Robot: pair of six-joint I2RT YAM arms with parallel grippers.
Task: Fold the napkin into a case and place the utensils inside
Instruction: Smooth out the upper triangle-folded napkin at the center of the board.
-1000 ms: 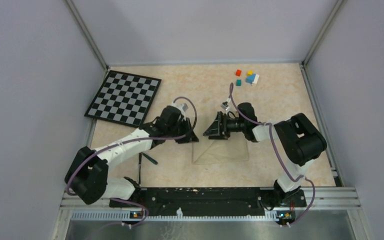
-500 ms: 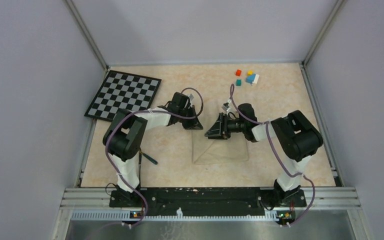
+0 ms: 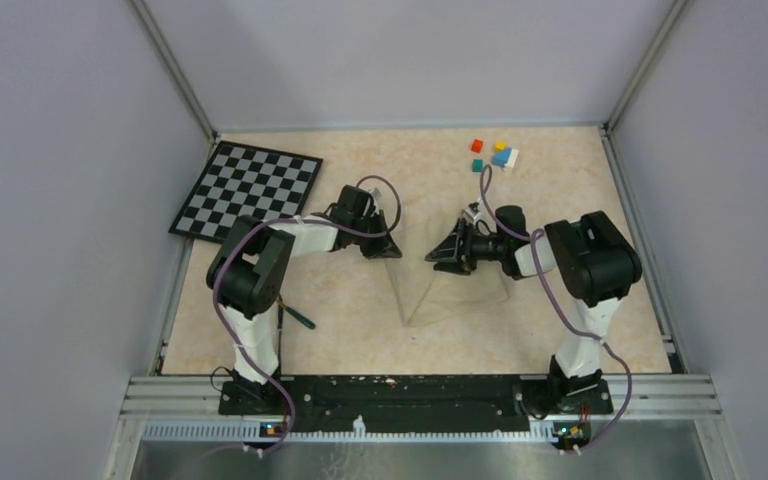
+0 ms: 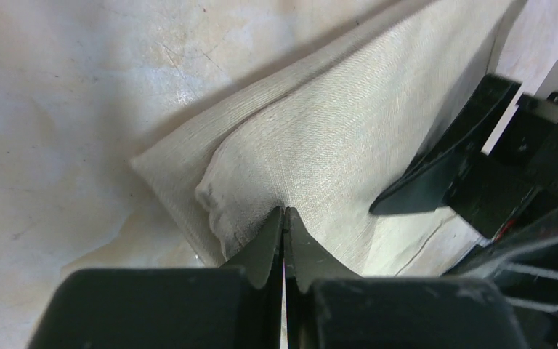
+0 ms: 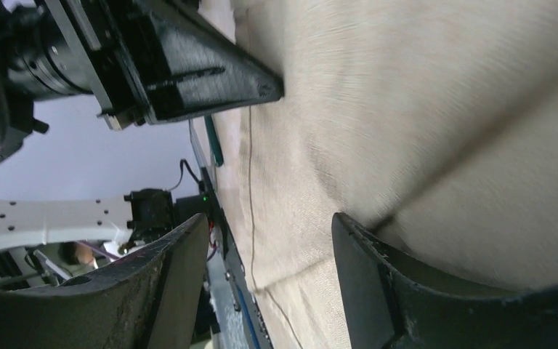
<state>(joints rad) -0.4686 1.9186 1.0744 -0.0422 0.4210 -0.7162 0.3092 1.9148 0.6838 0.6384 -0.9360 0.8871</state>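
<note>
The pale beige-tan cloth napkin (image 3: 460, 295) lies partly folded on the mottled peach tabletop (image 3: 560, 330), in the middle between the two arms. A diagonal crease runs across it.

The left gripper (image 3: 385, 248) sits at the napkin's far left corner. In the left wrist view its jaws are pressed together on a puckered ridge of the napkin (image 4: 334, 145), pinching the cloth at the left gripper (image 4: 284, 218). The folded layers run away to the upper right.

The right gripper (image 3: 441, 256) faces it from the other side, near the napkin's far edge. In the right wrist view the right gripper (image 5: 270, 222) has its jaws spread wide, with the napkin (image 5: 421, 109) spanning the gap behind them. That view is blurred, so I cannot tell whether the tips touch the cloth. The left gripper's black finger (image 5: 211, 69) shows just beyond.

A slim dark teal-handled stick (image 3: 299, 318) lies on the table by the left arm's base, well apart from the napkin. The arm covers whatever lies beside the stick.

A black-and-white checkerboard (image 3: 247, 193) lies at the far left. Small red (image 3: 477, 145), yellow (image 3: 500, 145), blue (image 3: 501, 157), white (image 3: 513, 158) and teal (image 3: 477, 165) cubes cluster at the far right, clear of both arms.
</note>
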